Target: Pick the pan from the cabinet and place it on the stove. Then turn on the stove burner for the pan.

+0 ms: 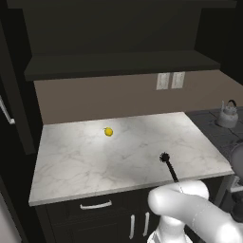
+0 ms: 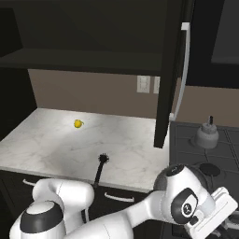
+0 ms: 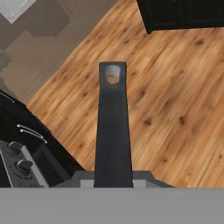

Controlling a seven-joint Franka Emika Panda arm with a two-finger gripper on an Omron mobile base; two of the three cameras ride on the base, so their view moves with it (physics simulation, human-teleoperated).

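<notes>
My two base cameras look forward and down from behind me, left and right, sharing the marble bench (image 1: 95, 156), its lemon (image 1: 108, 131) and the stove's (image 2: 219, 154) kettle (image 2: 207, 134). My hand camera looks down at the wooden floor (image 3: 175, 96).

Both base views were dim overall, rendered and slightly soft, with no glare anywhere. The white marble counter (image 1: 118, 152) was a bright surface, lit from above, with a broad pale patch toward its back and darker mottling toward the front edge. The cabinet (image 2: 170, 70) and the shelf recess above stayed almost black, their detail lost in shadow. The yellow fruit (image 1: 108, 131) cast a small dark shadow just beside it. The stove (image 2: 205, 149) read as murky grey. The hand view was much brighter: the wooden floor (image 3: 175, 96) was evenly lit and warm, its grain fairly sharp, and the dark pan handle (image 3: 113, 127) showed flat, without highlights.
</notes>
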